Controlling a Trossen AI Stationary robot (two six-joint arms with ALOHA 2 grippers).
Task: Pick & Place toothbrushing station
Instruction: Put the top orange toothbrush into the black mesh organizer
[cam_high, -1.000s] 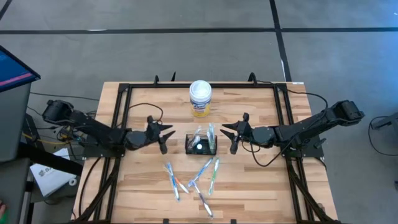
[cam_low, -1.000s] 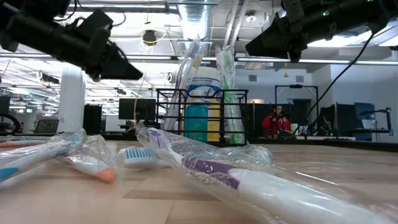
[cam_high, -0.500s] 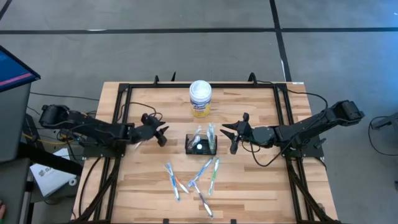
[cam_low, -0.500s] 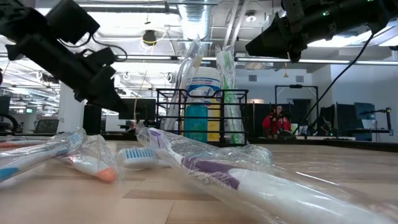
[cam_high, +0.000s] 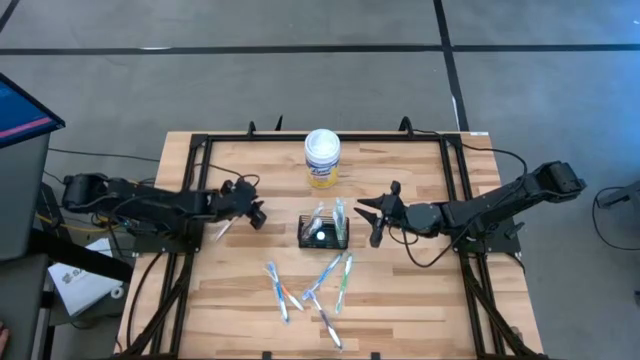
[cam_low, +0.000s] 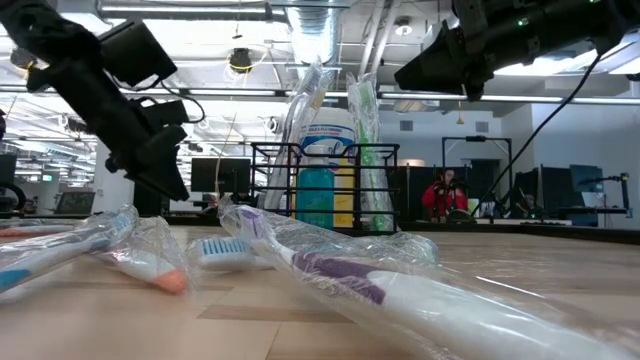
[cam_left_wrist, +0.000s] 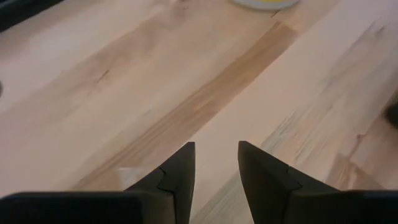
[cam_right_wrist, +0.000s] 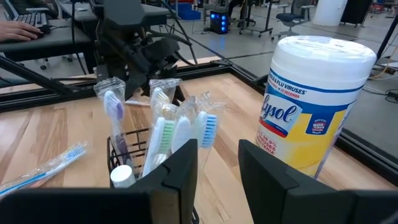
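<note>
High view, near to far: wrapped toothbrushes (cam_high: 312, 285) lie scattered on the near tabletop (cam_high: 400, 310), and just beyond them the toothbrushing station (cam_high: 323, 231) stands mid-table with brushes upright in it. The left gripper (cam_high: 252, 208) has pulled back leftward and dipped low, jaws slightly spread and empty, while the right gripper (cam_high: 372, 218) hovers just right of the station, jaws parted on nothing, so I judge no pick is under way yet. Farthest, the white canister (cam_right_wrist: 314, 102) reads "Lysol" and "Kills Flu Viruses".
</note>
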